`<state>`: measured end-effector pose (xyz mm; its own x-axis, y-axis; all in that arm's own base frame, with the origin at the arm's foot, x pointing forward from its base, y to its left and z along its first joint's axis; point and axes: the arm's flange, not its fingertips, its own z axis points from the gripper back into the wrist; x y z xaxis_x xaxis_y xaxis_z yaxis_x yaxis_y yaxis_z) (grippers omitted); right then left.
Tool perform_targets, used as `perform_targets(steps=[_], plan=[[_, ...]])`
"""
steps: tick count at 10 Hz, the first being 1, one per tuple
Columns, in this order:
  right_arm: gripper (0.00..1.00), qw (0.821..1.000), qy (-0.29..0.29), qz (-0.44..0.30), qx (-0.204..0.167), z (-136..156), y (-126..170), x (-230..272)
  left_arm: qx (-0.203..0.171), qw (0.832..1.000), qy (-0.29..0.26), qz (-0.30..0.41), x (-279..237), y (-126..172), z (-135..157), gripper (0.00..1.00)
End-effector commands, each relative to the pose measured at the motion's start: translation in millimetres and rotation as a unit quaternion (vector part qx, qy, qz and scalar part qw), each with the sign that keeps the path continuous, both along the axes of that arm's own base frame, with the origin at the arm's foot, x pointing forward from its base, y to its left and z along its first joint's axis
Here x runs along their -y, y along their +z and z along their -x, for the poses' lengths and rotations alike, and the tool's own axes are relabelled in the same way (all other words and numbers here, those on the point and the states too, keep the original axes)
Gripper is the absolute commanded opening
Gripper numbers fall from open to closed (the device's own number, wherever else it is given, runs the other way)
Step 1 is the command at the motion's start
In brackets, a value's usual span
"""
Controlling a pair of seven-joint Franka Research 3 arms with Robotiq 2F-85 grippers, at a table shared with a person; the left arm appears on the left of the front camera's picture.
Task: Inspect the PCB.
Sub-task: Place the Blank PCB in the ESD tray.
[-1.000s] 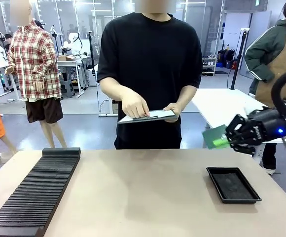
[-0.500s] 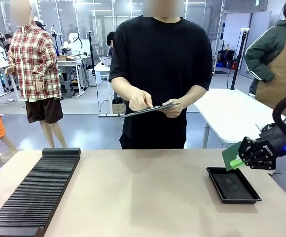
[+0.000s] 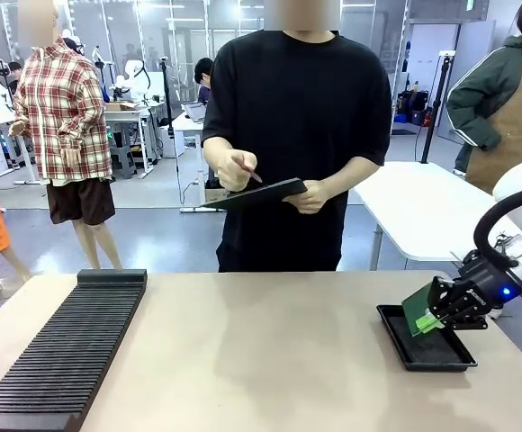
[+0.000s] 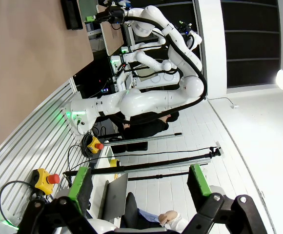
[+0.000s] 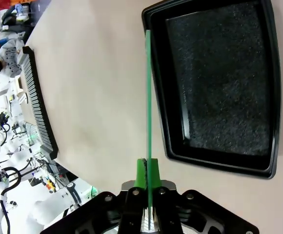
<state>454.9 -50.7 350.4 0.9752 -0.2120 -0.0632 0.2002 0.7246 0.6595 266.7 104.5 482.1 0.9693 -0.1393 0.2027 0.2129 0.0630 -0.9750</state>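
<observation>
Looking across the table (image 3: 243, 351), you see the right gripper (image 3: 434, 319) clenched on the PCB (image 3: 417, 311), pinching one short end between its green pads. The board hangs tilted over the left part of the black tray (image 3: 441, 360), which sits by the table's right edge. In the right wrist view the PCB (image 5: 148, 97) appears edge-on, running along the tray's (image 5: 273, 97) rim. Your left gripper (image 4: 141, 183) is released, its fingers (image 4: 80, 183) spread wide, off the table. At the far edge a person holds a clipboard (image 3: 256, 193). A black slotted rack (image 3: 63, 355) lies along the table's left edge.
</observation>
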Motion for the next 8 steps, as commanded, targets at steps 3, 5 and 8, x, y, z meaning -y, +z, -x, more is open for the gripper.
perform_targets(steps=[3,5,8], plan=[[0.03,0.999,0.014,0.037,0.001,-18.2,-20.4,-4.4,-0.006,1.0,0.0,0.001,-1.3,5.6,-1.3,1.0],[0.03,0.999,0.02,0.045,-0.003,-22.0,-30.3,-5.7,-0.006,1.0,0.0,0.001,-1.3,5.6,-1.3,1.0],[0.03,0.998,0.017,0.057,-0.008,-26.2,-41.5,-11.6,-0.006,1.0,0.0,0.001,-1.3,5.6,-1.3,1.0]])
